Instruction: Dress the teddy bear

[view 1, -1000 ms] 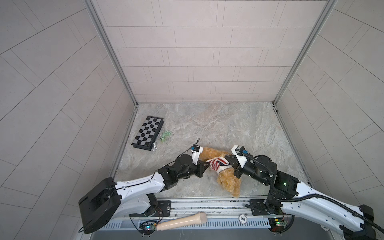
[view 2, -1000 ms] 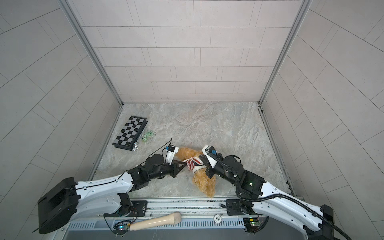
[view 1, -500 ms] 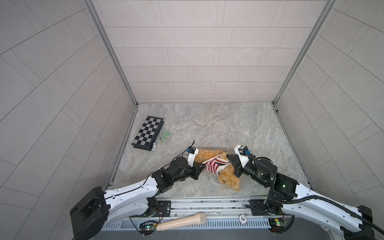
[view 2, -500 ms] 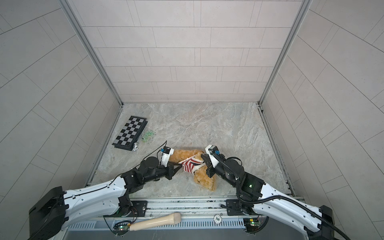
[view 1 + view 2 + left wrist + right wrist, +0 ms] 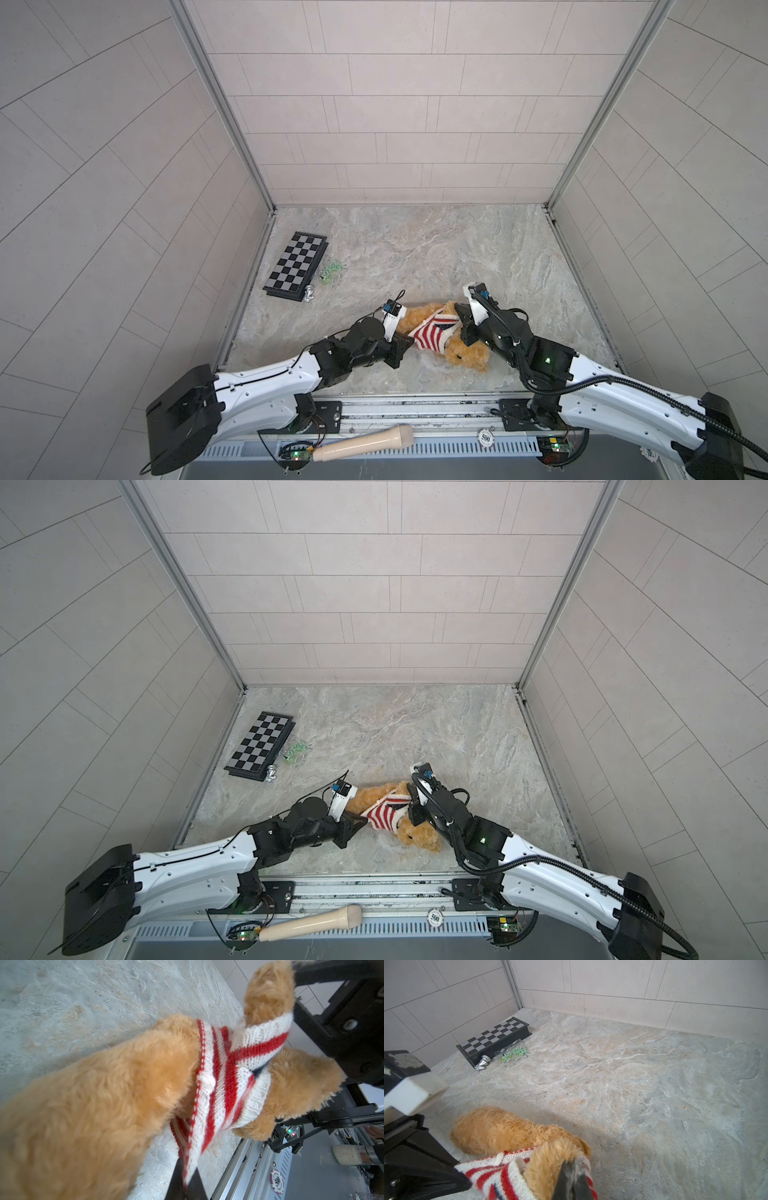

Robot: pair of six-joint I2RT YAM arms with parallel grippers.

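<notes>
Near the surface's (image 5: 457, 249) six-o'clock edge lies the teddy bear (image 5: 467, 353), sweater (image 5: 430, 334) around its chest. The left pincer (image 5: 185, 1180) pinches the sweater tight and the right pincer the bear's arm; bare room lies toward twelve.

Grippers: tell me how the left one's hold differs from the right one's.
The left gripper pinches the hem of the sweater, stretched off the bear; the right gripper pinches a furry arm. The left is at the bear's leg end, the right beside its head. The left is shut on the sweater, the right on the arm.
</notes>
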